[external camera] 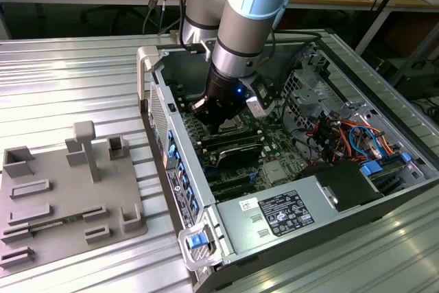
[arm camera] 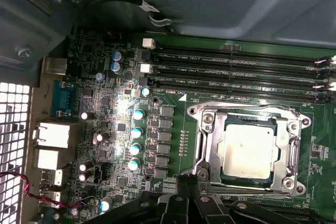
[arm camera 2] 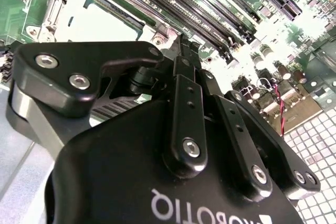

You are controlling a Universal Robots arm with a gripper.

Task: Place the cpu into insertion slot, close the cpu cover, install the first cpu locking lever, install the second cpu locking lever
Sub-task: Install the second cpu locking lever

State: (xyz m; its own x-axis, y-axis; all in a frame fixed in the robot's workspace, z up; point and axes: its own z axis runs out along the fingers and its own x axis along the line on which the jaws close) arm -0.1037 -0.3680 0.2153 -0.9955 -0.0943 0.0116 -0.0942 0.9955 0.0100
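Cpu (arm camera: 248,151) seated under closed cpu cover (arm camera: 202,145) — green motherboard (arm camera: 173,129) around.

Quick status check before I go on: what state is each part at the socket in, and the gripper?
cpu: seated in the insertion slot, silver face up.
cpu cover: down flat over the cpu's edges.
locking lever: lying low along the cover; latched or not, cannot tell.
memory slots: empty.
gripper: shut, at the socket's edge.
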